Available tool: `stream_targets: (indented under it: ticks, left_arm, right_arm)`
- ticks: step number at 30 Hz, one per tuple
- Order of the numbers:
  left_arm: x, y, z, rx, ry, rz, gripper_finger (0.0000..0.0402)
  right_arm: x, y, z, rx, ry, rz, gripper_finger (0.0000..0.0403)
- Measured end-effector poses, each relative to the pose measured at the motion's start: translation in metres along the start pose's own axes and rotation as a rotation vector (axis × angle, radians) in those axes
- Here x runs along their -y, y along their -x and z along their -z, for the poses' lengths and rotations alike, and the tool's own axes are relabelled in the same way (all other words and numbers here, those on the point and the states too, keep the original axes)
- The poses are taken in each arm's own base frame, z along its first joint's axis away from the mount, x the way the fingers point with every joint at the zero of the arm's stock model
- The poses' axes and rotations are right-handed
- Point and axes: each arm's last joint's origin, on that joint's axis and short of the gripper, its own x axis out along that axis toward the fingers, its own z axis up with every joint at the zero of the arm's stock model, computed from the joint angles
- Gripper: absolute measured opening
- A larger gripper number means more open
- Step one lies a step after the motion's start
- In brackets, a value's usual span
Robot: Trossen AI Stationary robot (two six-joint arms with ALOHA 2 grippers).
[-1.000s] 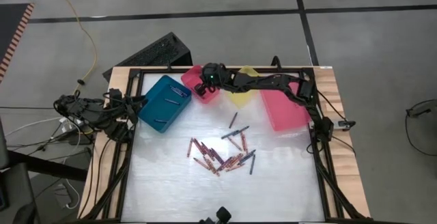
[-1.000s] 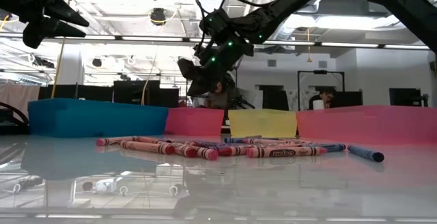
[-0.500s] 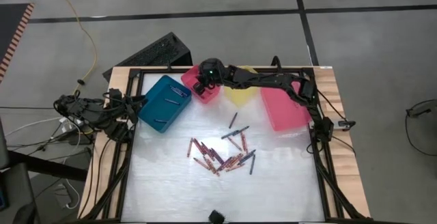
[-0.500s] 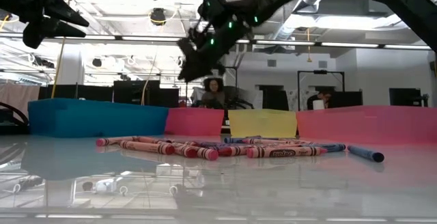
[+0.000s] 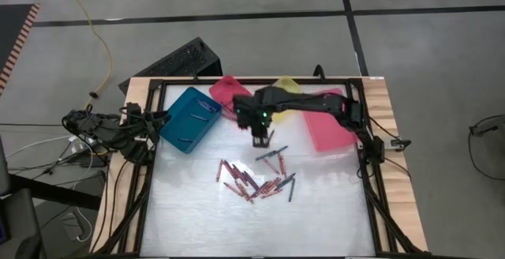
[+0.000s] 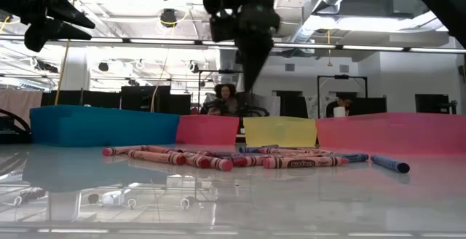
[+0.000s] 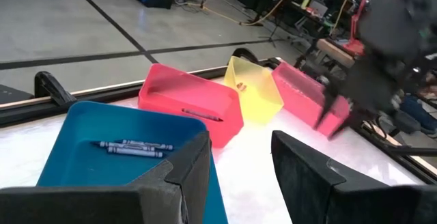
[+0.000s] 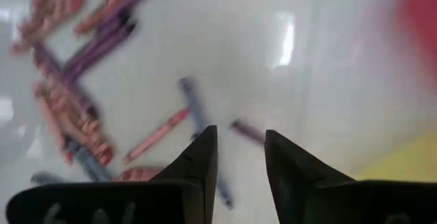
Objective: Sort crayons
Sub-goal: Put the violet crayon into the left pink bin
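Right gripper (image 5: 260, 138), fingers parted and empty, hangs above the glossy white counter (image 5: 197, 212); teal plastic bin (image 7: 102, 152) holds a few dark crayons (image 7: 133, 146); small pink plastic bin (image 7: 194, 101) holds one.

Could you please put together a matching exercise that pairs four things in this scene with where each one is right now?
Things:
1. teal bin
2. yellow bin
3. right gripper
4. left gripper

Places:
A. above the table, near the single dark crayon
B. between two pink bins
C. at the table's left edge, facing the bins
D. leftmost in the row of bins

Pairs: 1-D, 2-B, 3-A, 4-C
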Motion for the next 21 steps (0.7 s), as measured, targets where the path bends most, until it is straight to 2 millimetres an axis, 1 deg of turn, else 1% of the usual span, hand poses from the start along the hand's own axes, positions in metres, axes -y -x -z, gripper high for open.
stream_targets:
  ticks: [3,7,13,15,18,21]
  left_arm:
    - [0.000,0.000,0.000,0.003,0.000,-0.004,0.0145]
    - [0.000,0.000,0.000,0.003,0.000,-0.004,0.0145]
    - [0.000,0.000,0.000,0.004,0.000,-0.004,0.0145]
    - [0.000,0.000,0.000,0.004,0.000,-0.005,0.0145]
    - [0.000,0.000,0.000,0.005,0.000,-0.006,0.0145]
    - [0.000,0.000,0.000,0.005,0.000,-0.006,0.0145]
  right_arm:
    - [-0.013,-0.019,0.009,-0.091,0.033,-0.026,0.0118]
    - [-0.019,-0.044,0.022,-0.171,0.047,-0.020,0.0118]
    - [-0.022,-0.082,0.034,-0.173,0.129,0.030,0.0118]
    - [-0.023,-0.087,0.037,-0.185,0.151,0.048,0.0118]
    - [-0.024,-0.088,0.038,-0.198,0.195,0.072,0.0118]
    - [-0.018,-0.090,0.042,-0.208,0.224,0.070,0.0118]
